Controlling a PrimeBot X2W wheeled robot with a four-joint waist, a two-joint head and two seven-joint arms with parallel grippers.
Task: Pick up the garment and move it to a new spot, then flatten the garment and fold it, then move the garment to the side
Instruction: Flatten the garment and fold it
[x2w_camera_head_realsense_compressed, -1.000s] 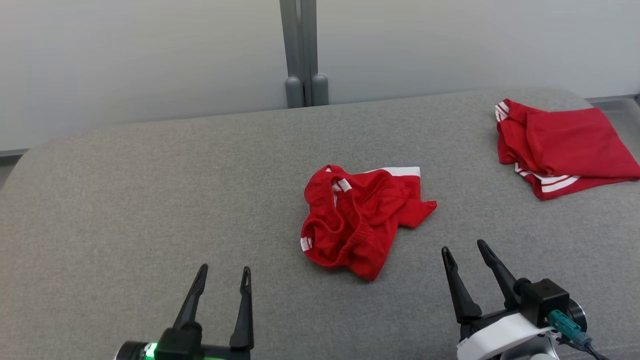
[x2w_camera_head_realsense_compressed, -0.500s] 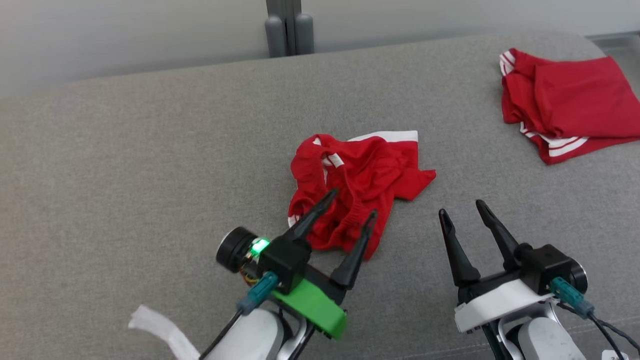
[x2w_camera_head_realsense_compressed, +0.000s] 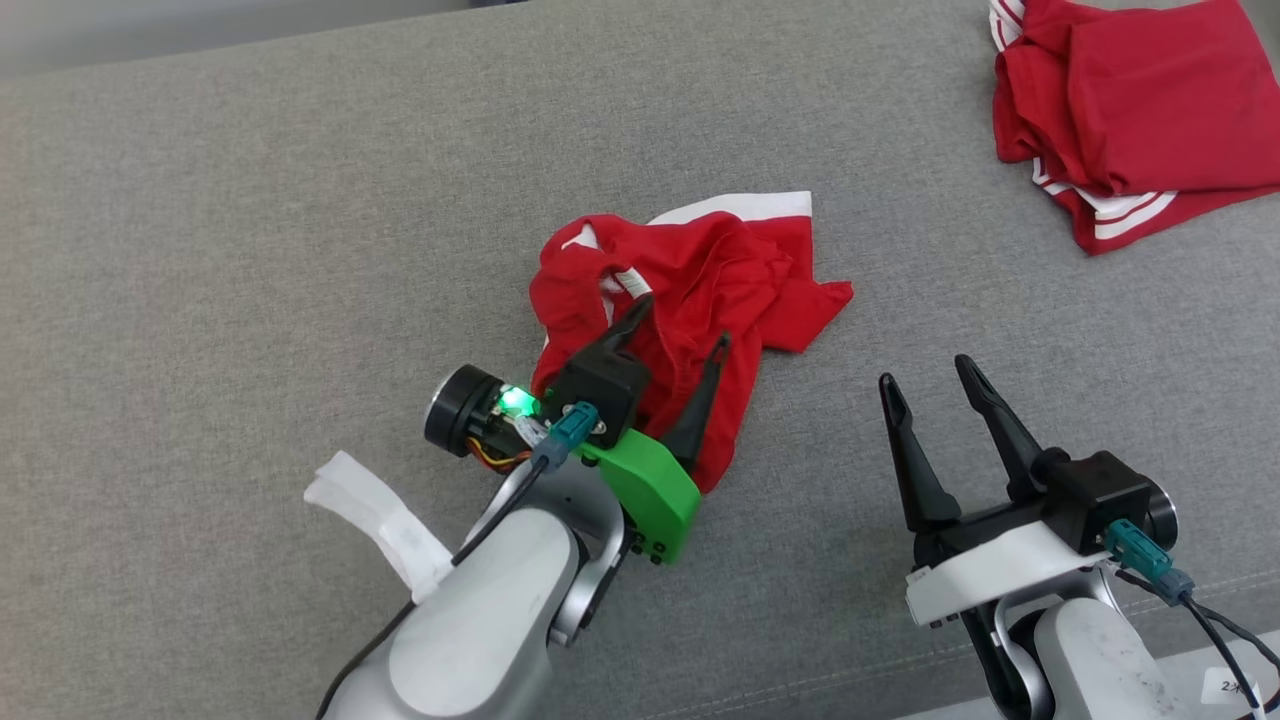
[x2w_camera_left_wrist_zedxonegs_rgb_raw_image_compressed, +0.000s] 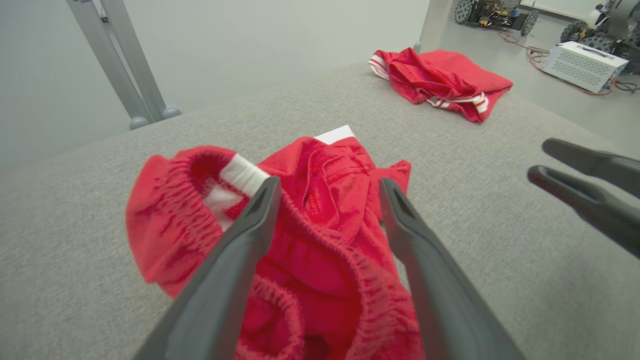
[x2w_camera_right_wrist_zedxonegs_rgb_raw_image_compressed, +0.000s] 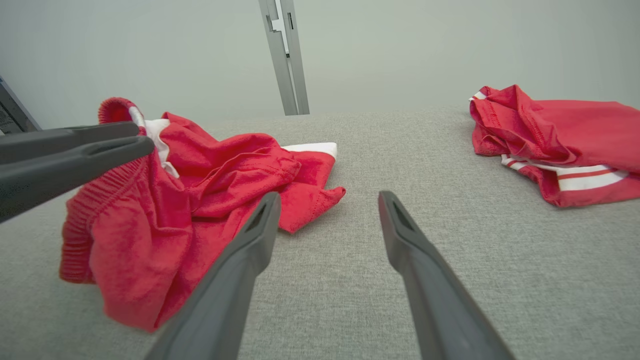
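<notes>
My right gripper (x2w_camera_head_realsense_compressed: 926, 370) is idling nearest, over the grey fabric-covered surface (x2w_camera_head_realsense_compressed: 250, 250), jaws apart, holding nothing. My left gripper (x2w_camera_head_realsense_compressed: 683, 320) is hovering with jaws apart astride the elastic waistband (x2w_camera_left_wrist_zedxonegs_rgb_raw_image_compressed: 325, 240) of the crumpled red shorts with white trim (x2w_camera_head_realsense_compressed: 700, 250), lying mid-surface, nothing pinched yet. I'm reckoning on sinking lower and biting the thick waistband ridge, not loose layers, for a clean lift. Avoiding the folded red garment (x2w_camera_head_realsense_compressed: 1130, 100) far right

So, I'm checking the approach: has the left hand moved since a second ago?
Yes. The left hand has gone forward and rightward: it was short of the crumpled garment, and now it is open over its near part.
</notes>
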